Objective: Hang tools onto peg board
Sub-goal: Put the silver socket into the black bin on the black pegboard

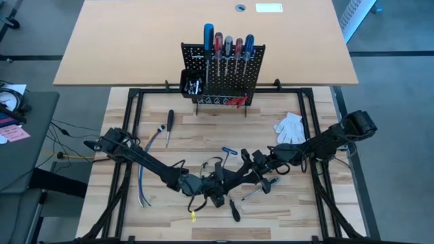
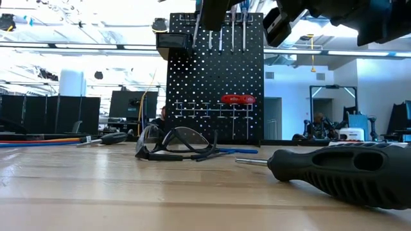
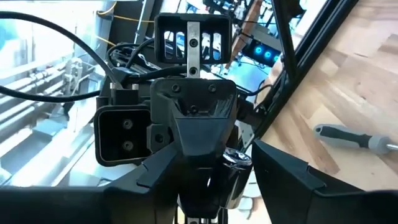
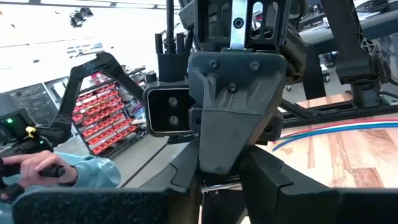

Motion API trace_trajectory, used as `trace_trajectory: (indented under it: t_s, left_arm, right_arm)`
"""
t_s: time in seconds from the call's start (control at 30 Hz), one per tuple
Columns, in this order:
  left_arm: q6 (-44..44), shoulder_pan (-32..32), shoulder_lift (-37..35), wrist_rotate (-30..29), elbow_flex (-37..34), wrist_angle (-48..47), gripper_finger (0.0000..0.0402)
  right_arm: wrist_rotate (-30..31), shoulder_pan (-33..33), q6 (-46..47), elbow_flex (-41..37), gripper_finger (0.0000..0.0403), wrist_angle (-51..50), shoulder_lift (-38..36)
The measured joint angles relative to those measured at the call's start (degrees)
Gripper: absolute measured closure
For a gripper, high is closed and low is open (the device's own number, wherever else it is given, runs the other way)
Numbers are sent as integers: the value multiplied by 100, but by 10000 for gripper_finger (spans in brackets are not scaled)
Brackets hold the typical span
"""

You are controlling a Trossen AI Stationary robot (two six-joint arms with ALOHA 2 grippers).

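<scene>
Both arms reach in high over the near middle of the desk [image 1: 203, 139], wrists almost nose to nose. Left gripper [image 1: 218, 193] & right gripper [image 1: 252, 169] sit close together there; each wrist view is mostly filled by the other arm's wrist housing, but the left fingers are about half open, the right ones slightly open; can't tell if anything is pinched.

Peg board [image 1: 224, 74] stands upright at the desk's far edge, center, well apart from both grippers. Along its top rail hang screwdrivers w/ blue [image 1: 208, 34], red [image 1: 218, 42] & grey handles, shafts pointing down. Red-handled pliers [image 2: 238, 99] hang lower on the board face. Black bin [image 1: 190, 81] on the board's left side holds small silver bits.

Loose tools on the desk:
- black-handled screwdriver [image 1: 169, 123] lies left of center, between board & left arm, clear of the fingers.
- black-handled screwdriver [image 1: 234, 209] lies on the near side, well below the left gripper; in low view its big ribbed handle [image 2: 347, 173] fills the right foreground.
- grey-handled driver [image 3: 354, 137] lies flat on the wood well below the grippers.

Safety glasses [image 2: 173, 144] rest on the desk in front of the board in the low view. White glove [image 1: 290, 127] lies right of center, near the right arm. Blue/orange cables [image 1: 146, 169] trail along the left side.
</scene>
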Motion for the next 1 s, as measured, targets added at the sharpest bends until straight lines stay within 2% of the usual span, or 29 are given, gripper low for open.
trace_trajectory:
  t_s: [0.33,0.5,0.63,0.87,1.0]
  left_arm:
    - [-88,-170,7,-209,2,-12,292]
    - [-183,-178,14,-245,0,-33,314]
    - [-266,-193,14,-222,-3,-32,319]
    - [-443,-249,18,-200,-5,-161,347]
    - [-471,-326,25,-338,-16,-251,350]
  right_arm:
    - [10,-2,26,4,305,-91,0]
    - [25,-2,40,9,286,-258,0]
    - [25,-9,38,9,251,-272,0]
    - [-6,-79,-238,11,161,-475,-11]
    - [-318,-279,-248,20,142,-786,-17]
